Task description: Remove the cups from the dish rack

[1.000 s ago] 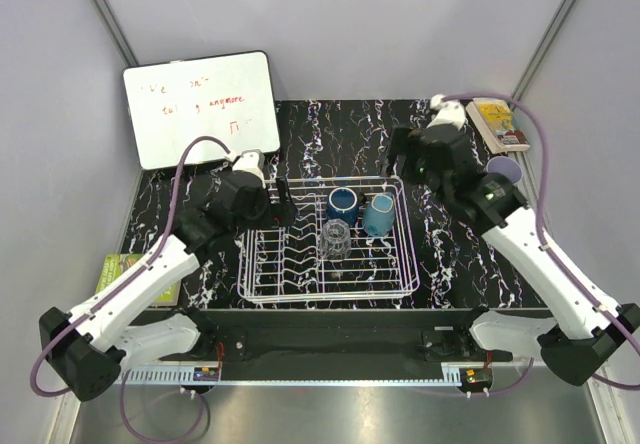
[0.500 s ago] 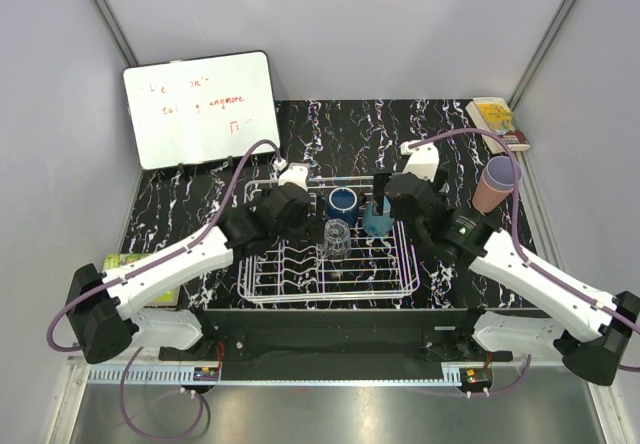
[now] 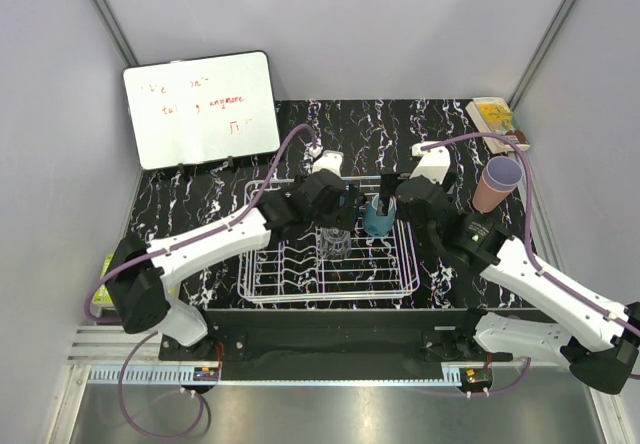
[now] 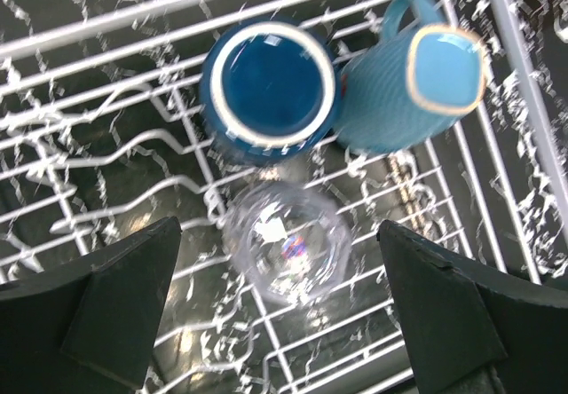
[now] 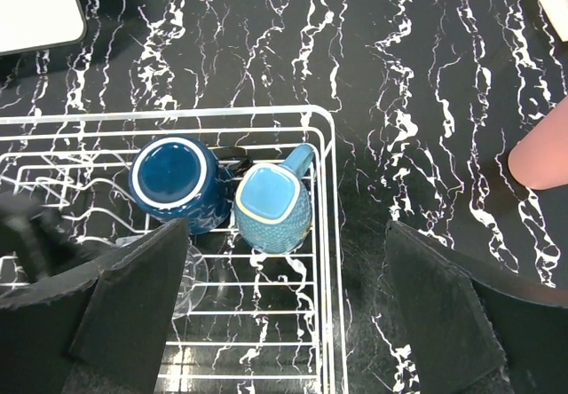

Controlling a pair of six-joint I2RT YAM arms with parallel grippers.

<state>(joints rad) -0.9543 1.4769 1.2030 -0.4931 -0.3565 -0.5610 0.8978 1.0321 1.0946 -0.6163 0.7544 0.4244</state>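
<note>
The white wire dish rack (image 3: 300, 282) sits mid-table. In it stand a dark blue cup (image 4: 269, 88), a light teal cup (image 4: 417, 83) and a clear glass (image 4: 286, 254). My left gripper (image 4: 284, 310) is open and empty, hovering over the clear glass; it shows in the top view (image 3: 325, 202) above the rack's back. My right gripper (image 5: 288, 314) is open and empty above the rack's right side, just in front of the teal cup (image 5: 271, 203). A salmon pink cup (image 3: 496, 184) stands on the table right of the rack. No separate lavender cup shows.
A whiteboard (image 3: 200, 107) leans at the back left. A yellow book (image 3: 497, 122) lies at the back right corner. A green object (image 3: 108, 264) lies at the left table edge. Grey walls close in on both sides.
My left gripper swung right from the rack's left edge to over the cups. My right gripper came from the back right, near the pink cup, to the rack's right side.
</note>
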